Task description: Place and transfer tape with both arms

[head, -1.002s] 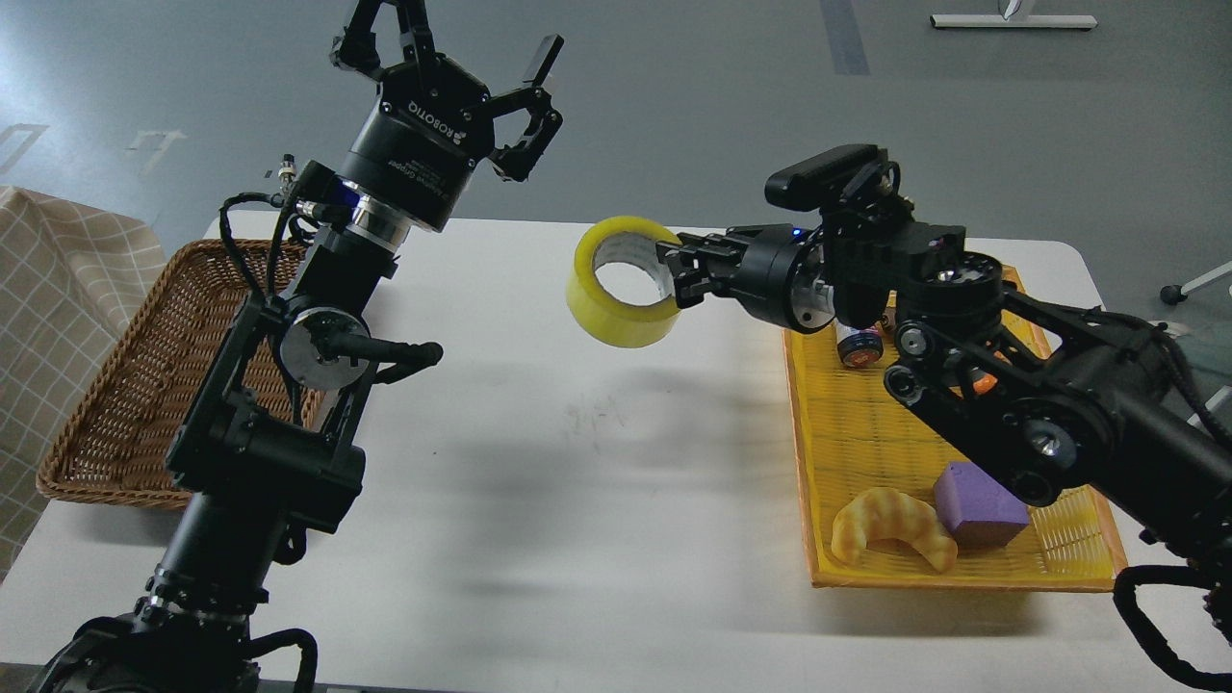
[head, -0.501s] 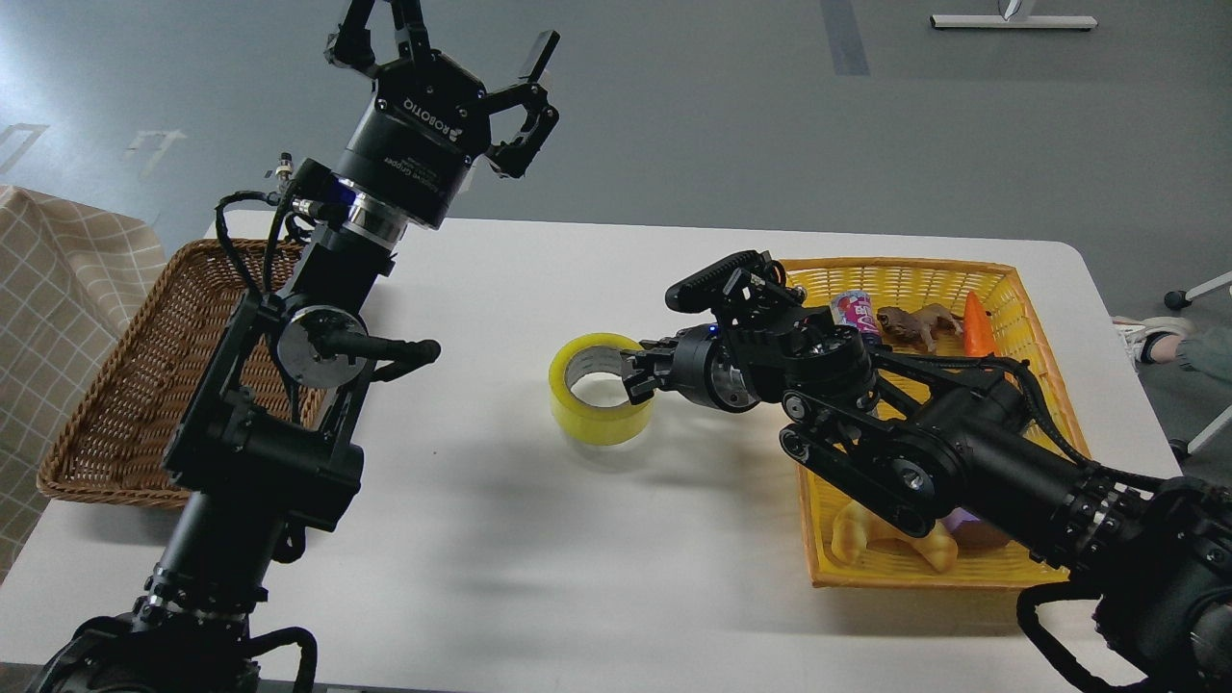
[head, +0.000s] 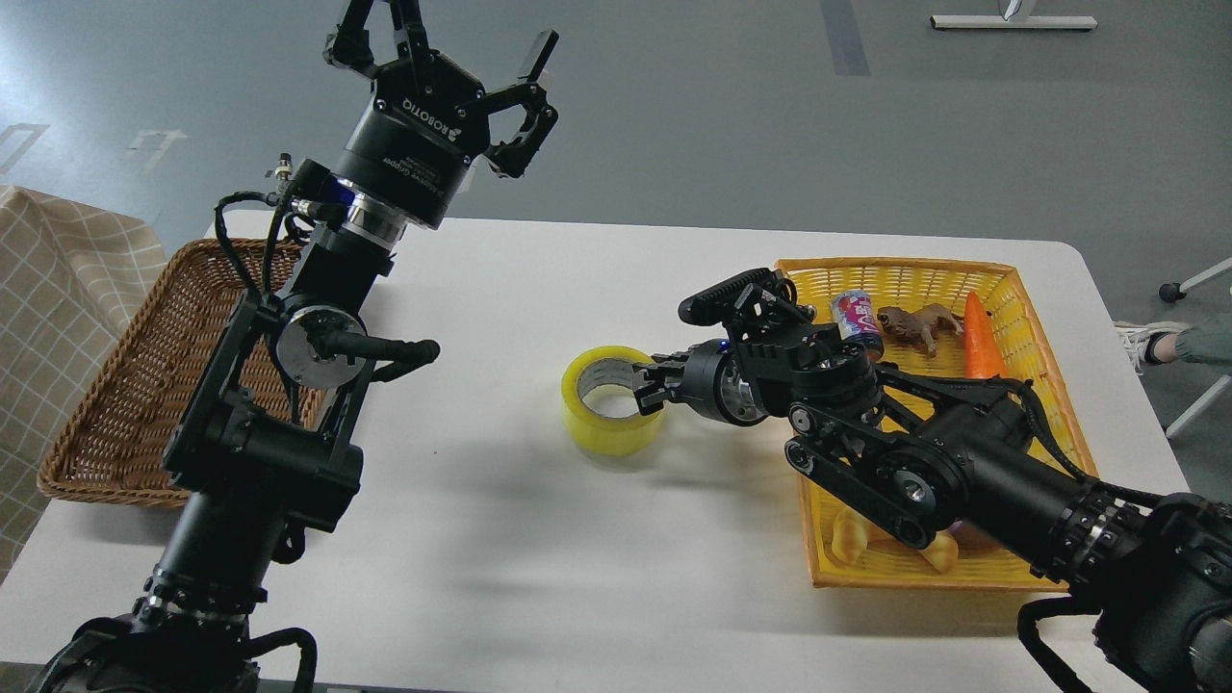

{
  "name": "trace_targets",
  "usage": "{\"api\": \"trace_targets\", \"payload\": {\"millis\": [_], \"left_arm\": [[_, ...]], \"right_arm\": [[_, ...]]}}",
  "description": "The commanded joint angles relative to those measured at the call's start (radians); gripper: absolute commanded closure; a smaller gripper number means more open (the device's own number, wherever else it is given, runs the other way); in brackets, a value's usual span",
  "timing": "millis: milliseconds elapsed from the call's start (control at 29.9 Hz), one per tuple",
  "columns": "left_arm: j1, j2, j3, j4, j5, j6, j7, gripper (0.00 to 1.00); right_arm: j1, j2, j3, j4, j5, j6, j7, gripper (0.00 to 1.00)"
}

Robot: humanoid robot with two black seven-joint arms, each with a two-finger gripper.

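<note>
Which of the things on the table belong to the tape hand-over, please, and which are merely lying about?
Part of the job:
tape
right gripper, at the tape's rim
left gripper, raised and open

Lying about:
yellow basket with can, toy animal, carrot
wicker basket

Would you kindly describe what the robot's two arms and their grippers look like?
Both arms are matte black, built of chunky jointed segments with silver discs at the joints and black cables looping alongside. The left gripper has two black linkage fingers and white ROBOTIQ lettering on its round body, above a silver wrist ring with a blue light. The right gripper is black too, with a small blue light behind it.
</note>
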Motion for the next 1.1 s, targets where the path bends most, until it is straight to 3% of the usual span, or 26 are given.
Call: {"api": "trace_targets", "payload": {"millis": [0, 67, 167, 501, 535, 568, 601, 835, 1069], "left_arm": [[0.003, 0.000, -0.002, 0.000, -0.001, 0.000, 0.000, 0.02], [0.003, 0.000, -0.003, 0.000, -0.001, 0.000, 0.000, 0.02], [0.001, 0.000, -0.003, 0.000, -0.003, 0.000, 0.000, 0.02], [0.000, 0.000, -0.003, 0.000, -0.003, 0.000, 0.000, 0.02], [0.000, 0.000, -0.003, 0.000, -0.003, 0.000, 0.000, 0.02], [0.000, 0.000, -0.002, 0.000, -0.003, 0.000, 0.000, 0.02], [0.001, 0.000, -0.003, 0.000, -0.003, 0.000, 0.000, 0.02], [0.004, 0.000, -0.003, 0.003, -0.007, 0.000, 0.000, 0.02], [0.012, 0.000, 0.003, 0.003, -0.007, 0.001, 0.002, 0.02]], "right_arm": [[-0.018, 0.000, 0.051, -0.004, 0.004, -0.004, 0.000, 0.66], [-0.024, 0.000, 0.079, -0.005, 0.004, -0.004, 0.000, 0.61], [-0.040, 0.000, 0.125, -0.004, 0.004, -0.011, -0.004, 0.44], [-0.046, 0.000, 0.181, 0.004, 0.019, -0.061, -0.006, 0.26], [-0.046, 0.000, 0.197, 0.008, 0.019, -0.070, -0.006, 0.21], [-0.043, 0.000, 0.230, 0.018, 0.019, -0.086, -0.006, 0.05], [-0.043, 0.000, 0.247, 0.025, 0.021, -0.090, -0.006, 0.00], [-0.055, 0.000, 0.454, 0.249, 0.039, -0.092, -0.006, 0.00], [-0.210, 0.000, 0.611, 0.525, 0.085, -0.084, -0.004, 0.00]]}}
